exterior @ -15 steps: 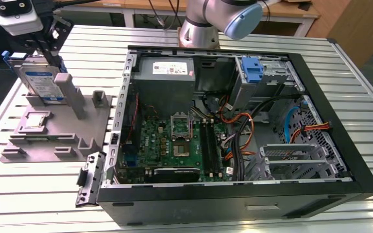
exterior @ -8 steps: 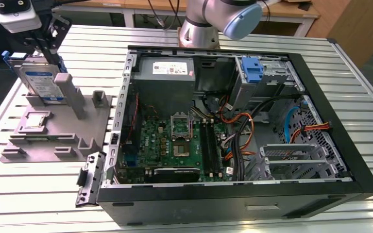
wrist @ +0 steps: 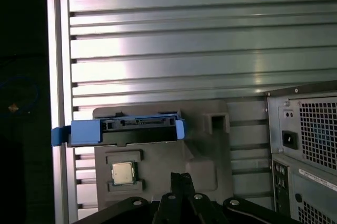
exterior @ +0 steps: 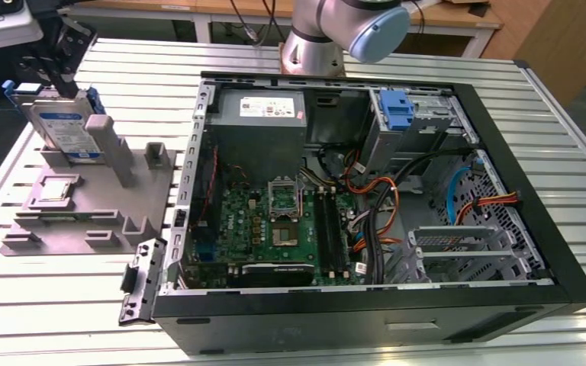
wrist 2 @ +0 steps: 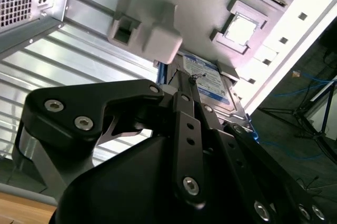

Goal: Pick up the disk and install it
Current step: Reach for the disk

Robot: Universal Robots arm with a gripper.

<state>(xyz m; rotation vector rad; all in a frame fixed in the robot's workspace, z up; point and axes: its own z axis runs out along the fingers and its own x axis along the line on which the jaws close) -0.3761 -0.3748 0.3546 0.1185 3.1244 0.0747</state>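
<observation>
Disk [exterior: 69, 130] stands on edge in a slot of the grey holder [exterior: 79, 221], at the exterior view's left, well apart from the open case [exterior: 568, 252]. Its label faces outward and a blue carrier wraps its edges. The upright seating looks deliberate: it offers the top edge to a grasp from above and leaves both faces free.

Gripper [exterior: 69, 91] hangs over the holder. Its tips are at or just above the disk's top edge in the exterior view, and contact can't be confirmed from there. In the first wrist view the gripper [wrist: 180, 176] has its tips over the holder's [wrist: 205, 155] grey block, beside the disk [wrist: 126, 129] rather than astride it. The disk shows edge-on there, with the carrier ends jutting past the holder. The fingers look drawn together with nothing between them. In the second wrist view the gripper [wrist 2: 194, 77] points toward the label face of the disk [wrist 2: 213, 79].

Judgement: the pick-up is not yet made, and the disk sits unheld and fully seated.

Chip [exterior: 57, 189] lies flat in its own recess on the holder, near the disk's slot. Separate pockets presumably keep each part's position repeatable.

The case lies on its side on the slatted table [exterior: 69, 305] with its panel off, board and bays facing up. That probably lets the arm reach in from above. A blue bracket [exterior: 397, 107] stands in the bay at the far corner, near the arm base [exterior: 344, 30].
</observation>
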